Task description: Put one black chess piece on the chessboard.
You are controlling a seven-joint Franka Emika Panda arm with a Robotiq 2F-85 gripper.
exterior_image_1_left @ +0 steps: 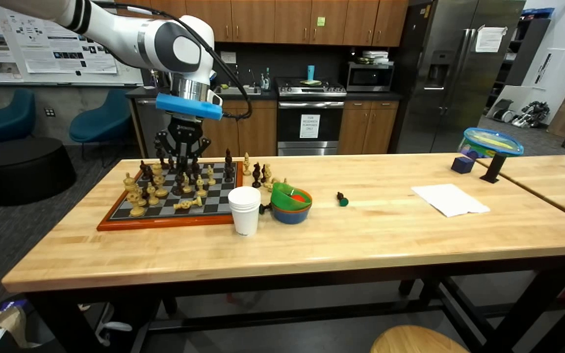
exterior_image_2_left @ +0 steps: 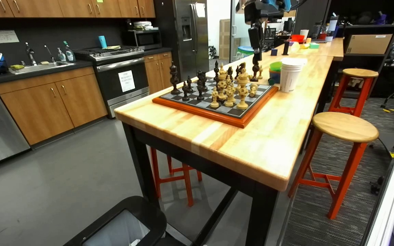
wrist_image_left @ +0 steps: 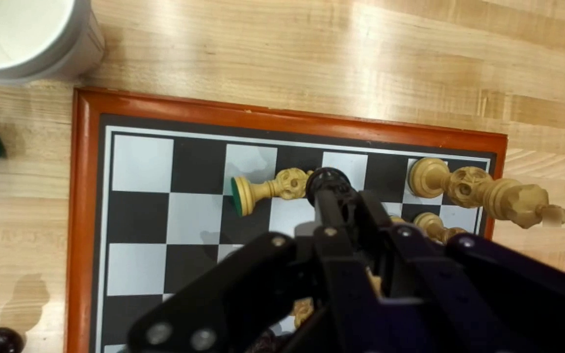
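The chessboard (exterior_image_1_left: 165, 224) lies at the table's left end in an exterior view, with light and black pieces standing on it; it also shows in the other views (exterior_image_2_left: 204, 112) (wrist_image_left: 79, 220). My gripper (exterior_image_1_left: 182, 164) points down over the board. It is shut on a black chess piece (wrist_image_left: 329, 177), whose round base faces down. The held black piece also shows below the fingertips in an exterior view (exterior_image_2_left: 255, 72). I cannot tell whether its base touches the board. A light piece (wrist_image_left: 263, 191) lies on its side on the board, close to the held piece's base in the wrist view.
Stacked white cups (exterior_image_1_left: 244, 211) stand against the board's corner, with coloured bowls (exterior_image_1_left: 290, 215) beside them. Several pieces stand off the board, including a black piece (exterior_image_1_left: 256, 176). Another black piece (exterior_image_1_left: 342, 199) lies on the table. Tall light pieces (wrist_image_left: 464, 182) stand near the board's edge.
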